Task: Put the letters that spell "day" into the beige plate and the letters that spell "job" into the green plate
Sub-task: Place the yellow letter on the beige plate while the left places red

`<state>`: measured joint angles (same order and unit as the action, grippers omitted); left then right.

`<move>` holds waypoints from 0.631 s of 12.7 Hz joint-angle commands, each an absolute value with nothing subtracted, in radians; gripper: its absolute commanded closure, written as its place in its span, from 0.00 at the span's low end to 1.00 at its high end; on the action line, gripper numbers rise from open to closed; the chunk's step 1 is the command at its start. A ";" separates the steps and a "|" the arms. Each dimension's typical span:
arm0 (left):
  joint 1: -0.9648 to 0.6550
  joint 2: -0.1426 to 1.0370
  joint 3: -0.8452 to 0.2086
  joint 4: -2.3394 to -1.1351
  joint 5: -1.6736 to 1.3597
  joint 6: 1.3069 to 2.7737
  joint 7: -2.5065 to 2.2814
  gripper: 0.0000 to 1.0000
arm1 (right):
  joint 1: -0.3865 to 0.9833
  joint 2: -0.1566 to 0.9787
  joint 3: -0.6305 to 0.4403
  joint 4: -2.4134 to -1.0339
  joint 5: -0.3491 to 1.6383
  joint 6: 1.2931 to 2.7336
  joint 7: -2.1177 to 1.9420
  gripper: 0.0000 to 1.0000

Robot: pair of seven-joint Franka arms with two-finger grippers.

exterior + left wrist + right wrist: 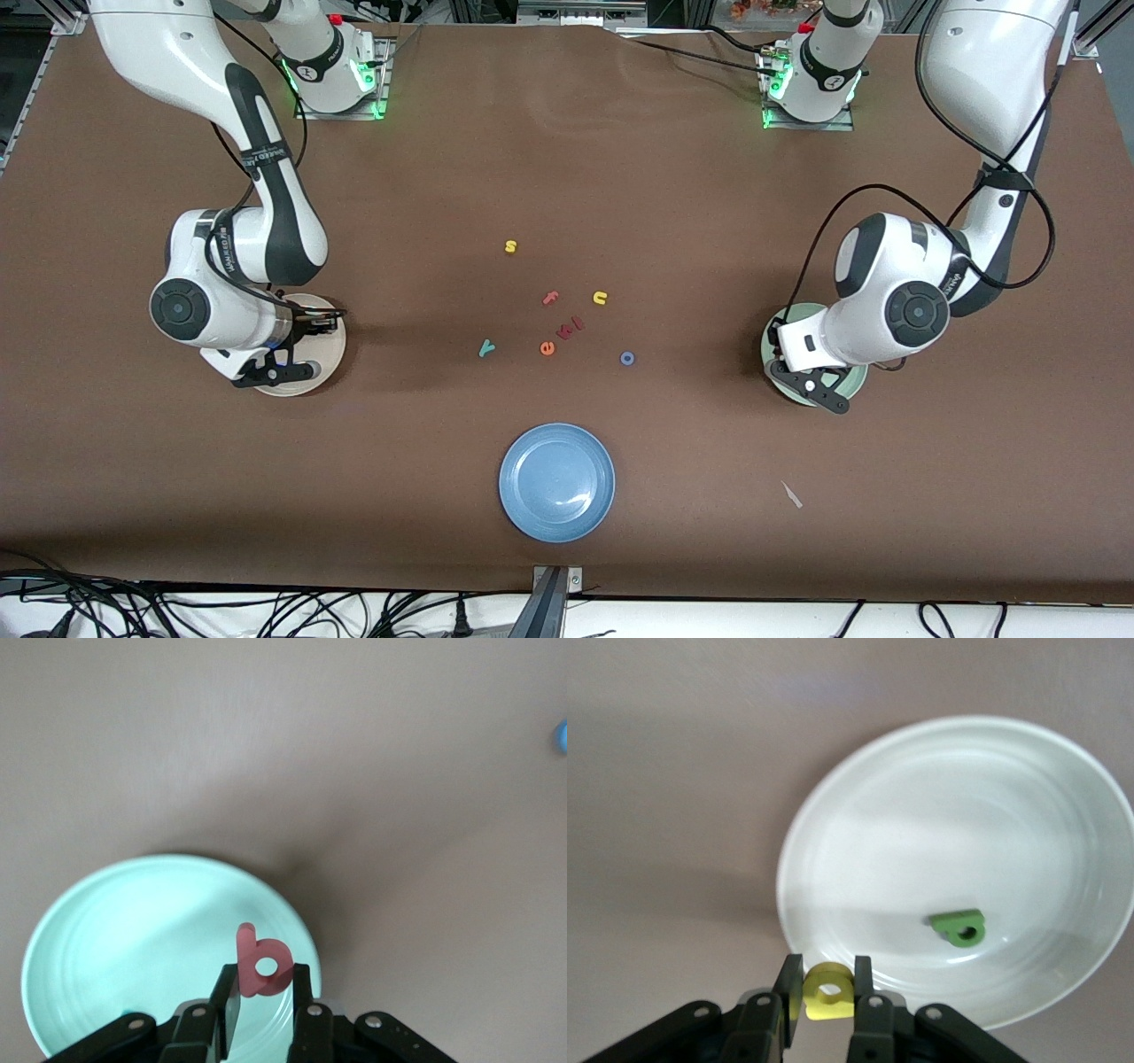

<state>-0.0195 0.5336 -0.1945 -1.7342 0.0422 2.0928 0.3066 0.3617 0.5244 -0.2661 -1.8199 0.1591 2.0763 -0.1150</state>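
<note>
My right gripper [828,992] is shut on the yellow "a" [828,990] over the rim of the beige plate [992,815], which lies at the right arm's end of the table [332,359]. The dark green "d" [958,927] lies in that plate. My left gripper [263,979] is shut on the pinkish-red "b" [263,964] over the green plate [133,939], at the left arm's end [855,381]. On the table's middle lie the teal "y" [485,347] and the blue "o" [626,358].
Among the loose letters are a yellow "s" [510,246], a pink "f" [550,299], a yellow "u" [600,299], an orange "e" [547,348] and reddish letters [570,328]. A blue plate [556,481] lies nearer the front camera. A scrap [791,494] lies beside it.
</note>
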 commanded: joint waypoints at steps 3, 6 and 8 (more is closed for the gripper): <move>-0.011 0.523 -0.204 -1.822 0.150 2.126 0.319 1.00 | 0.344 0.526 -0.287 -1.867 0.219 2.121 -0.144 0.00; 0.001 0.560 -0.202 -1.830 0.169 2.144 0.318 1.00 | 0.351 0.538 -0.278 -1.846 0.251 2.129 -0.109 0.00; 0.020 0.571 -0.204 -1.830 0.183 2.149 0.319 1.00 | 0.359 0.538 -0.249 -1.821 0.287 2.126 -0.030 0.00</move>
